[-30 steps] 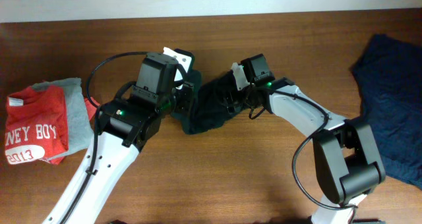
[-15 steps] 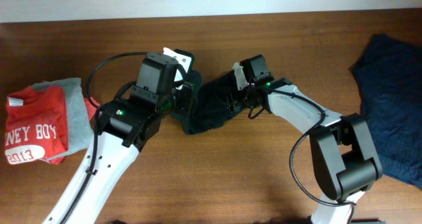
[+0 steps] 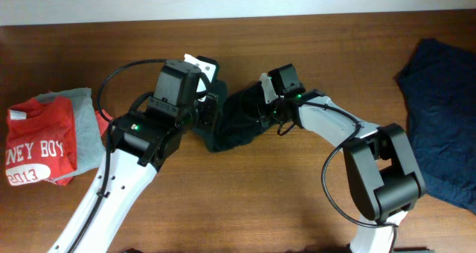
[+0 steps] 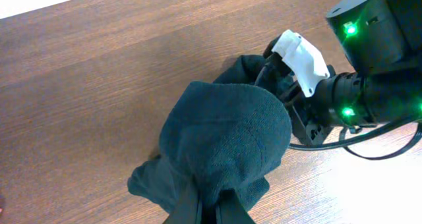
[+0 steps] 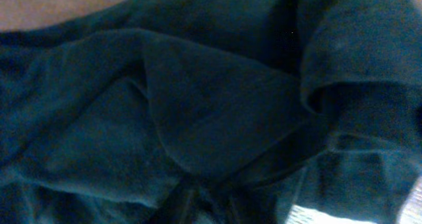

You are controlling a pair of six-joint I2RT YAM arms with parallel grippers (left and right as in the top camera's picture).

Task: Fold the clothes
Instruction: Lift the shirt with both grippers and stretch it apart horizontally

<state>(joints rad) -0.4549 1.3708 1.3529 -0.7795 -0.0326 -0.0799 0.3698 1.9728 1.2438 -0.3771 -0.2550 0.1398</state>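
The right gripper [image 3: 262,110] has just clamped onto the dark garment [image 3: 234,128] at its 3 o'clock edge. The left gripper [image 3: 209,117] stays pinched at 9 o'clock. With the bundle held between them, spreading looks next.

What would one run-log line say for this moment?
left gripper: jaws shut on dark garment | right gripper: jaws shut on dark garment | dark garment: bunched, unfolded
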